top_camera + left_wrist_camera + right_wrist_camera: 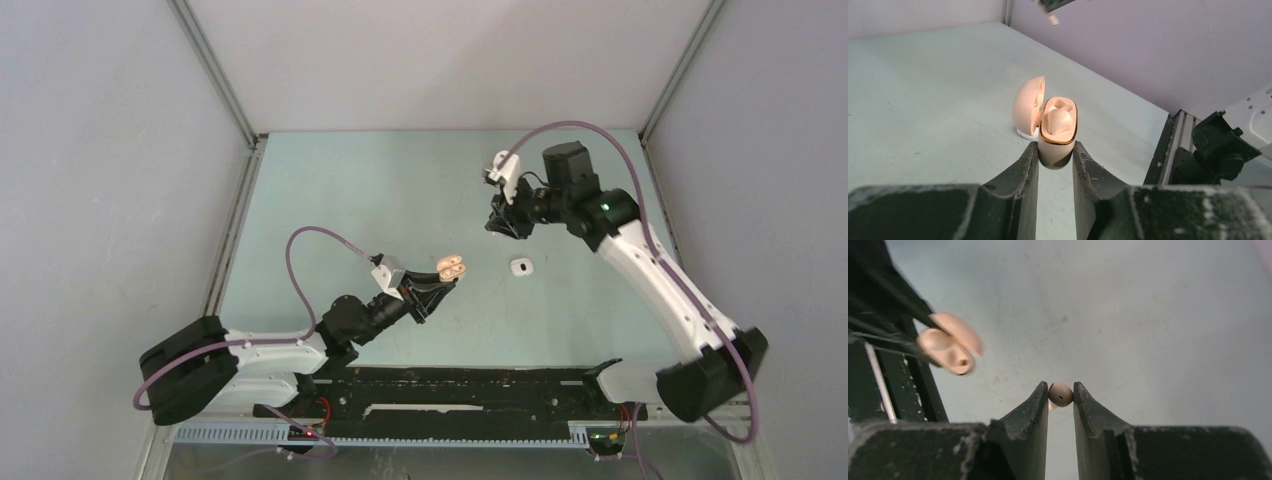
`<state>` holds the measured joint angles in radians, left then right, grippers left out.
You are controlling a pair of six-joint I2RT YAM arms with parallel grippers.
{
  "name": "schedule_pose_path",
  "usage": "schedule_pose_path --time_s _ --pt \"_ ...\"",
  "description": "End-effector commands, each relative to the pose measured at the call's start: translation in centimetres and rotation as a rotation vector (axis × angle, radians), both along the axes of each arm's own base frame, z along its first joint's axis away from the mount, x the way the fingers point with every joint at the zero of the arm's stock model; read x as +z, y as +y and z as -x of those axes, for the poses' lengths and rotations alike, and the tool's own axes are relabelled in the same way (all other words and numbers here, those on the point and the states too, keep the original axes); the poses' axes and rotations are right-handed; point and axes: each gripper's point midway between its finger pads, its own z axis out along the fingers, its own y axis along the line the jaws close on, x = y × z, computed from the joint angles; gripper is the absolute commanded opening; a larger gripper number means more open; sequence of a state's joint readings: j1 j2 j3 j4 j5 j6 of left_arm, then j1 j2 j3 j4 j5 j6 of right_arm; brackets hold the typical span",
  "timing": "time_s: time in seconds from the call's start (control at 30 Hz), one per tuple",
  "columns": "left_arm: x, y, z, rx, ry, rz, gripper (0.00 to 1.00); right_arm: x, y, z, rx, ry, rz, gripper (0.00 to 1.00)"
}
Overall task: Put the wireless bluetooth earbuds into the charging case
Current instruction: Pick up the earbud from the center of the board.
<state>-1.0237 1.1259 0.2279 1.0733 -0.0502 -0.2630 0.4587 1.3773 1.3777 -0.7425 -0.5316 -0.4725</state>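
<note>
Held earbud (1060, 394): tan, round, smooth, one small dark spot; pinched between the almost closed tips of right gripper (499, 228), beyond and right of the charging case.
Seated earbud (1056, 122): tan, lying in the case's base.
Charging case (1058, 131): tan, egg-shaped, gold rim, lid open; base clamped by left gripper (1056, 155), only a narrow gap between the fingers.
White object (520, 266): small, on table (380, 190), just right of case; bud or case, cannot tell.
Room: bare table beyond and left of case; walls (100, 150) well apart from it.
Count: two tan earbuds, one case, one white object.
</note>
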Motion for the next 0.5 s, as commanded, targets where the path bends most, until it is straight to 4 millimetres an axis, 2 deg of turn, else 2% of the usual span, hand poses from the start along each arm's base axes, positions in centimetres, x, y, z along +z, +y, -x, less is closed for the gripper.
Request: schedule_pose_path --time_s 0.0,0.13,0.37,0.47 --pt "3.3 0.0 -0.9 0.041 -0.019 0.183 0.0 4.5 1.5 3.1 0.111 -0.129 -0.199 0.0" --pt "3.6 -0.8 -1.2 0.024 -0.008 0.221 0.0 6.3 2.2 5.3 0.191 -0.171 -0.283 0.0" --pt "4.2 -1.2 -1.3 0.009 0.006 0.266 0.0 6.0 4.3 7.4 0.294 -0.156 -0.293 0.0" --pt "4.8 -1.1 -1.3 0.011 0.016 0.301 0.0 5.6 4.7 7.7 0.309 -0.157 -0.276 0.0"
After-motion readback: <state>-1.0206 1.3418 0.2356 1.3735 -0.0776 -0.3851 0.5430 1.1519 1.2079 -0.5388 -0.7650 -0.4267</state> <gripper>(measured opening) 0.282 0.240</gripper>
